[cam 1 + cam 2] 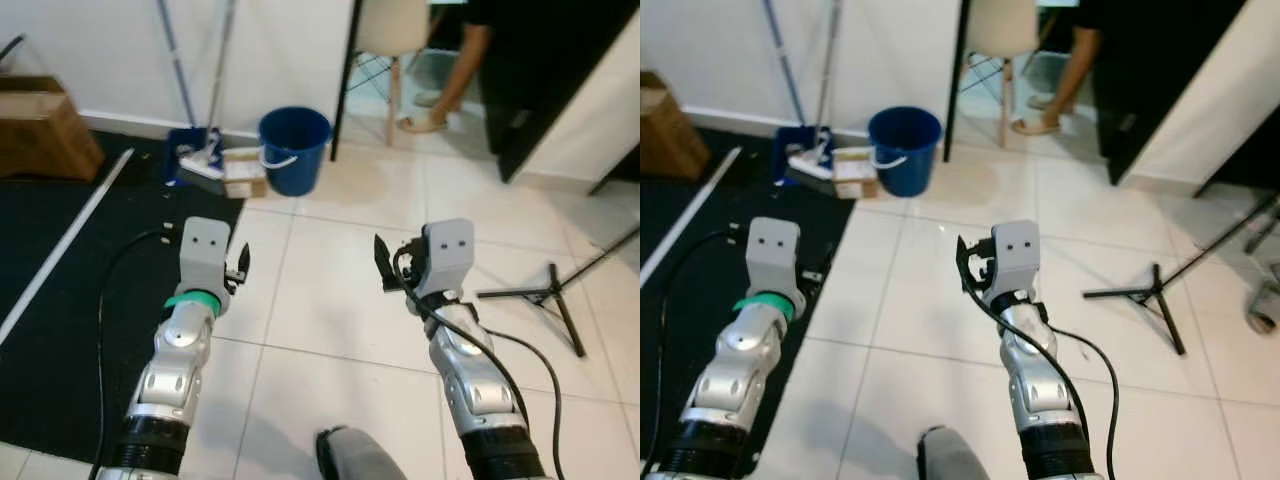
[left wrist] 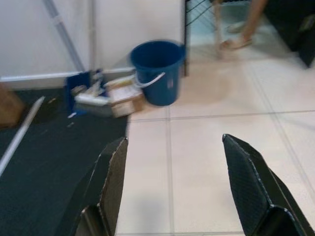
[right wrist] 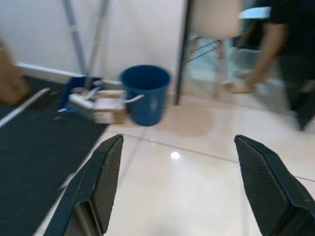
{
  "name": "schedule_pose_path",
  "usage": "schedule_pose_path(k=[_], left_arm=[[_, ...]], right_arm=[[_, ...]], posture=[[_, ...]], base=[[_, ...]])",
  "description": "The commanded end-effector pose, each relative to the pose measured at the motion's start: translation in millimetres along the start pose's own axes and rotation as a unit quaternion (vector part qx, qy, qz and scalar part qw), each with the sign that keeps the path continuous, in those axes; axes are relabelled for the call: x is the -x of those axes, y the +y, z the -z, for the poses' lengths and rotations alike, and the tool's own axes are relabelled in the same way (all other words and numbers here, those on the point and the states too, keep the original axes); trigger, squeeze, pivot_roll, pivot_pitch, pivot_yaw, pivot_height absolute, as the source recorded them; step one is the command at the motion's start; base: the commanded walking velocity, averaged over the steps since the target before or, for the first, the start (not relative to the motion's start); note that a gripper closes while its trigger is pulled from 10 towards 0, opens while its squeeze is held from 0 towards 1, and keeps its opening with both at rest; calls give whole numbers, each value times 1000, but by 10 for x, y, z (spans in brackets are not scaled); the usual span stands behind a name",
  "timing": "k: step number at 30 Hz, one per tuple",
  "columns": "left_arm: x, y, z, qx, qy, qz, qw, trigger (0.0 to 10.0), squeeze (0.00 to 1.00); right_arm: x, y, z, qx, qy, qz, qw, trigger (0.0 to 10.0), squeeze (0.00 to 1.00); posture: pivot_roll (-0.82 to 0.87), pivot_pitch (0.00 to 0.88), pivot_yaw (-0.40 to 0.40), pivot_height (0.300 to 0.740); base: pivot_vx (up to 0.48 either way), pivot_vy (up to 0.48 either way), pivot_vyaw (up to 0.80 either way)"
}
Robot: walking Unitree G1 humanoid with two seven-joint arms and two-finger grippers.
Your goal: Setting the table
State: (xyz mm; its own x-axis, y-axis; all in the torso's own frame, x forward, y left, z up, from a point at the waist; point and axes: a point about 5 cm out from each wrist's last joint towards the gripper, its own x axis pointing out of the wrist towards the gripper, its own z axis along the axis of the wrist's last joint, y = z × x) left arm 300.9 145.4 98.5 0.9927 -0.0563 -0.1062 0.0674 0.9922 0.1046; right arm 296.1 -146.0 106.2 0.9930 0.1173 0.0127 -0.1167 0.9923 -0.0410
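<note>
No tableware or table is in sight. Both silver arms reach forward over the pale tiled floor. My left gripper (image 1: 238,268) hovers at the edge of the black mat, open, with nothing between its fingers (image 2: 114,167). My right gripper (image 1: 392,265) is held over bare tiles at about the same height. It is also open and empty, and its fingers (image 3: 109,172) stand wide apart in the right wrist view.
A blue bucket (image 1: 294,148) stands ahead by the wall, with a mop head and a small box (image 1: 243,172) beside it. A black mat (image 1: 70,300) covers the floor on the left, and a cardboard box (image 1: 40,130) sits at the far left. A black stand's legs (image 1: 550,295) lie on the right. A chair (image 1: 390,40) and a person's leg (image 1: 465,70) are beyond.
</note>
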Motion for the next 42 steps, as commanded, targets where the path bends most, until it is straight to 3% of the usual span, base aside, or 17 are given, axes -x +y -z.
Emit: schedule_pose_path(k=[1, 42], left_arm=[[23, 6, 58, -4, 10, 0, 1000, 10000, 0], [-5, 34, 34, 6, 4, -11, 1000, 10000, 0]], right_arm=[[13, -1, 36, -4, 9, 2, 1000, 10000, 0], [-3, -6, 41, 1, 10, -1, 1000, 10000, 0]], posture=[[-182, 0, 32, 740], [-181, 0, 32, 740]], base=[[0, 0, -800], [0, 0, -800]])
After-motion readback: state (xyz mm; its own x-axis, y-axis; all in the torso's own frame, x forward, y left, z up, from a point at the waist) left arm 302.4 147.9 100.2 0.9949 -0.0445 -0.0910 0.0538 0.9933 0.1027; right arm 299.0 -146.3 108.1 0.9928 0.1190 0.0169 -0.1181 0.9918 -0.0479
